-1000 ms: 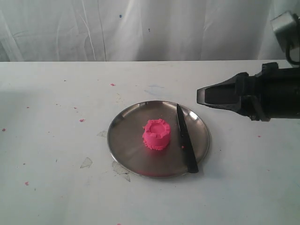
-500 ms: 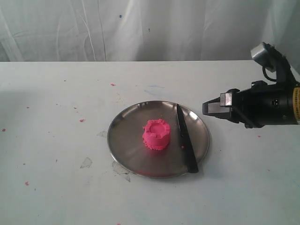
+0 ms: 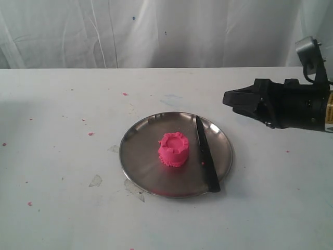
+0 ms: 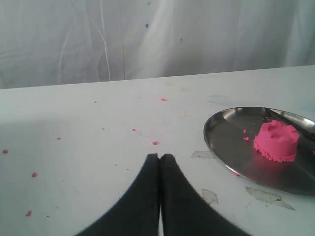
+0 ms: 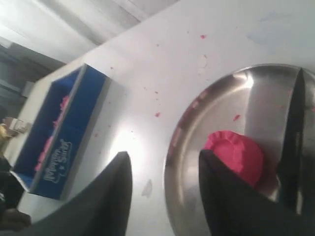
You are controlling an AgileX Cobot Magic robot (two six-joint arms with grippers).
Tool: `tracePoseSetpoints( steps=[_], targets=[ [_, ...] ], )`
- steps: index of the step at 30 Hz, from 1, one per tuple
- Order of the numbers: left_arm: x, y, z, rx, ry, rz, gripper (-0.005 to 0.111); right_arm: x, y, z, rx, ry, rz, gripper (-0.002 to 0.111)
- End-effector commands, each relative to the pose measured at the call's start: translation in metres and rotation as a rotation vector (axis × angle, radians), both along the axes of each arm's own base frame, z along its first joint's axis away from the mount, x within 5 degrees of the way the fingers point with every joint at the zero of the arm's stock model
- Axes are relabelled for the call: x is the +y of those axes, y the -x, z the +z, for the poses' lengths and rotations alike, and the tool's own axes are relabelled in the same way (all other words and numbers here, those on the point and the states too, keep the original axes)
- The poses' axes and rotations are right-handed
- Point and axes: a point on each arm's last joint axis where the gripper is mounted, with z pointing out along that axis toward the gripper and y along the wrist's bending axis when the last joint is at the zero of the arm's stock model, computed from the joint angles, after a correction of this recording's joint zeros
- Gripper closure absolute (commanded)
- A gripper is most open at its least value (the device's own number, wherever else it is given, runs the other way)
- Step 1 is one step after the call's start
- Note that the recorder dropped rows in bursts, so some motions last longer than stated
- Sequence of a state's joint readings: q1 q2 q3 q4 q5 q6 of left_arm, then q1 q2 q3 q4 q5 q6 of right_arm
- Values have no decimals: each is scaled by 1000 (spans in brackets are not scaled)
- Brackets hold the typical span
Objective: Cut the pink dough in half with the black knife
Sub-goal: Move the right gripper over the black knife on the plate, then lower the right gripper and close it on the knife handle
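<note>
The white surface [image 3: 62, 130] carries everything. At its edge, seen only from my right wrist, sits a blue box [image 5: 64, 132] with pink bits inside. My right fingers [image 3: 235, 99] hang in the air to the right of the plate [image 3: 136, 172], well clear of it, spread apart and empty. My left fingers [image 4: 156, 164] are pressed together tip to tip over bare surface, holding nothing, with the plate off to one side.

The steel plate sits mid-surface. The knife [image 3: 206, 156] lies along its right part, tip toward the far rim, handle end out over the near rim. The dough [image 3: 173, 149] stands near the plate's middle, one whole squat lump with a dented top, just beside the blade with a gap between. Pink specks [image 3: 91, 134] dot the surface.
</note>
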State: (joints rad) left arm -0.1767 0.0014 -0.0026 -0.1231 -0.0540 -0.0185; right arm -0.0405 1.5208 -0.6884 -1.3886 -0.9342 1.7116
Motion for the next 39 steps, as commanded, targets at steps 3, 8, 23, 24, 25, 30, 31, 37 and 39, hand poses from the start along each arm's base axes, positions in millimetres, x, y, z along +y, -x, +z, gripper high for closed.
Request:
tracePoseSetpoints(
  steps=[3, 8, 23, 24, 25, 30, 31, 37, 39],
  targets=[
    [0, 0, -1, 6, 5, -7, 107, -7, -10, -41, 66, -97, -74, 67],
    [0, 0, -1, 6, 5, -7, 107, -6, -14, -54, 125, -21, -22, 67],
    [0, 0, -1, 6, 5, -7, 107, 18, -37, -43, 237, 204, 137, 67],
    [0, 0, -1, 6, 5, -7, 107, 19, -38, -46, 244, 212, 135, 67],
    [0, 0, -1, 6, 5, -7, 107, 20, -39, -49, 247, 222, 132, 67],
    [0, 0, -1, 6, 5, -7, 107, 21, -43, -65, 292, 218, 146, 67],
    [0, 0, -1, 6, 5, -7, 107, 21, -43, -68, 302, 215, 153, 67],
    [0, 0, -1, 6, 5, -7, 107, 27, -46, -86, 337, 226, 183, 67],
    [0, 0, -1, 6, 5, -7, 107, 32, -48, -90, 339, 227, 202, 67]
  ],
)
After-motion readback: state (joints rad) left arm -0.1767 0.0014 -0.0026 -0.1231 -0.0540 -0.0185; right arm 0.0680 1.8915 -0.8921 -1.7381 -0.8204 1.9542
